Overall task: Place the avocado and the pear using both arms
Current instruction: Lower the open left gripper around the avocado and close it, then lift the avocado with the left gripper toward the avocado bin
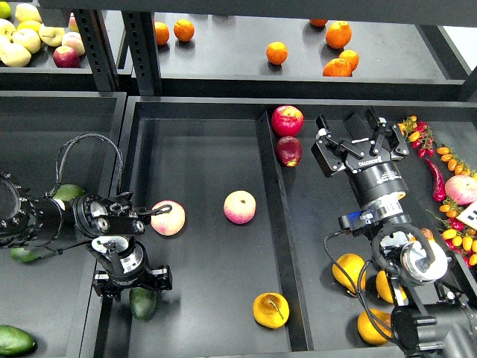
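The avocado point(143, 303), dark dull green, lies near the front left corner of the middle tray point(209, 149). My left gripper point(133, 283) hangs right over its far end, jaws spread wide to either side of it, not closed on it. The pear point(270, 309), orange-yellow with a thin stem, lies at the front of the same tray by the divider. My right gripper point(359, 133) is open and empty over the right tray, just right of two red apples point(288, 120).
Two pink-cream peaches point(168, 218) point(240, 206) lie mid-tray. Lighter green fruits point(13, 340) lie in the left tray. Oranges point(349, 273) lie by my right arm and on the back shelf point(276, 52). Chillies point(436, 179) lie far right. A raised divider point(279, 224) separates the trays.
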### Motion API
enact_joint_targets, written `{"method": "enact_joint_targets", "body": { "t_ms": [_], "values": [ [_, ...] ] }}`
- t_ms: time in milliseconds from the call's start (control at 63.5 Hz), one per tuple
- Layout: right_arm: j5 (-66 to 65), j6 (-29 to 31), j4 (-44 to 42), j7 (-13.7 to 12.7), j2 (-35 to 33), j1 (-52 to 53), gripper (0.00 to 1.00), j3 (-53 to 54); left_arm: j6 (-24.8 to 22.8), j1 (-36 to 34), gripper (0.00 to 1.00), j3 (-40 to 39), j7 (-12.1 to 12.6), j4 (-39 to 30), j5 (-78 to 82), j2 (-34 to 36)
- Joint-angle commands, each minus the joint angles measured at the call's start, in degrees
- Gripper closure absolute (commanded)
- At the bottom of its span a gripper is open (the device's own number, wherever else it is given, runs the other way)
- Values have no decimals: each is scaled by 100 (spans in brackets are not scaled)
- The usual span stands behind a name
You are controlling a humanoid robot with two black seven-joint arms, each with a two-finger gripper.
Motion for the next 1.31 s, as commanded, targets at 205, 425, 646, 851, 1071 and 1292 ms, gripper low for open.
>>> {"method": "enact_joint_targets", "body": {
  "t_ms": [205,425,646,851,1071,1292],
  "values": [
    [0,-1,0,9,0,0,0,-7,0,78,39,-145,0,94,-56,0],
    [0,-1,0,9,0,0,0,-7,0,131,65,-321,0,209,-73,0],
    [0,-1,-8,9,0,0,0,-7,0,148,79,-374,0,262,-144,0],
    [-9,-1,-8,9,0,0,0,2,0,-10,80,-497,0,226,-144,0],
    [0,-1,-8,9,0,0,0,-7,0,-633,79,-743,0,156,-153,0],
    [0,-1,-8,9,0,9,0,-16,0,-1003,79,-822,0,147,-153,0]
  ]
}}
